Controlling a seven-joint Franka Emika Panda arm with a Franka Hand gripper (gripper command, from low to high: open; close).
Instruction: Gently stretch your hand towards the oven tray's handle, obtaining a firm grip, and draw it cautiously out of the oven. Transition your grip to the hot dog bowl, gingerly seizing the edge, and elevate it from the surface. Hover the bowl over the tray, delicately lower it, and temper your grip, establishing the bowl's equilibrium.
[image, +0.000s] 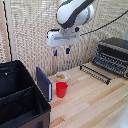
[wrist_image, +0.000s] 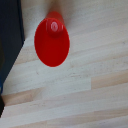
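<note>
i read the oven door (image: 96, 73) as already folded down, near the worktop's far edge, its handle (image: 94, 75) frontmost. the bowl step is in hand: my gripper (image: 61, 51) hangs empty, fingers apart, above the hot dog bowl (image: 62, 76), which sits just behind the red cup (image: 61, 89). next i'd descend onto the bowl's rim, avoiding the cup.

You find no readable text, label, brand or number anywhere: the small black and silver toaster oven (image: 114, 54) and the red plastic cup (image: 61, 89) show none.
</note>
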